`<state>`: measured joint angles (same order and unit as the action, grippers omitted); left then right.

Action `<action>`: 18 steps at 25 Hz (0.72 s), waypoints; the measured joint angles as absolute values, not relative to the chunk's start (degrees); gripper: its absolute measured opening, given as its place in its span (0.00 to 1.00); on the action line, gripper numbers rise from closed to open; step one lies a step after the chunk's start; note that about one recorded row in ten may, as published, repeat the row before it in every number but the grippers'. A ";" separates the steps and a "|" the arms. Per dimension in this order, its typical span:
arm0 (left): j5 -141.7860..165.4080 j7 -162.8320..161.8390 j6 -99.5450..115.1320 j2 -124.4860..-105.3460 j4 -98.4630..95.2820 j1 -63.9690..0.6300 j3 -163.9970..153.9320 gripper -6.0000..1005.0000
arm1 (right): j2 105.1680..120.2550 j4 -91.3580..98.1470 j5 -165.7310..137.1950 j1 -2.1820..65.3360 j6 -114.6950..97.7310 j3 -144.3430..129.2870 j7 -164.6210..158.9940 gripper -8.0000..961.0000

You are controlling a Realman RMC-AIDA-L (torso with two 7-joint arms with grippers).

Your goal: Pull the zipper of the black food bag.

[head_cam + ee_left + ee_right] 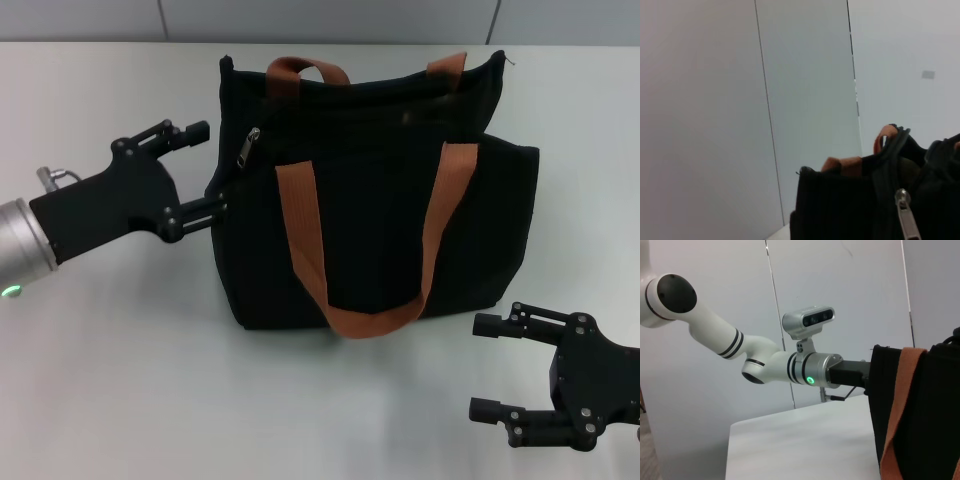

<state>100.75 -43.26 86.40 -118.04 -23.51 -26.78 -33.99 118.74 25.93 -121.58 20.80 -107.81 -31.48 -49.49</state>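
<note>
The black food bag (380, 200) stands upright mid-table with two rust-brown strap handles (305, 230). The silver-grey zipper pull (248, 148) hangs at the bag's upper left end. My left gripper (205, 170) is open at the bag's left end, just left of the pull and holding nothing. Its lower fingertip (216, 206) is at the bag's side edge. The left wrist view shows the pull (907, 219) close up on the bag (840, 210). My right gripper (478, 367) is open and empty on the table in front of the bag's right corner.
The white table (120, 380) extends around the bag. A pale wall with vertical seams (330, 18) runs behind it. The right wrist view shows my left arm (790, 367) reaching to the bag (930, 415) and one brown strap (900, 410).
</note>
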 joint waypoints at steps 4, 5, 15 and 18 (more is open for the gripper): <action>100.63 -42.22 84.82 -118.37 -23.39 -27.83 -33.74 0.69 | 118.74 25.93 -121.53 20.81 -107.90 -31.44 -49.48 0.85; 100.58 -42.19 84.40 -118.37 -23.39 -28.00 -33.68 0.69 | 118.74 25.93 -121.51 20.81 -107.95 -31.35 -49.49 0.85; 99.82 -41.34 84.51 -118.35 -23.69 -27.77 -33.13 0.68 | 118.74 25.93 -121.51 21.26 -107.92 -31.05 -49.48 0.85; 99.28 -41.07 85.83 -118.35 -23.73 -27.55 -33.13 0.58 | 118.74 25.93 -121.51 21.27 -107.90 -30.76 -49.48 0.85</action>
<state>99.28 -41.07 85.83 -118.35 -23.73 -27.55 -33.13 118.74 25.93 -121.51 21.27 -107.90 -30.76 -49.48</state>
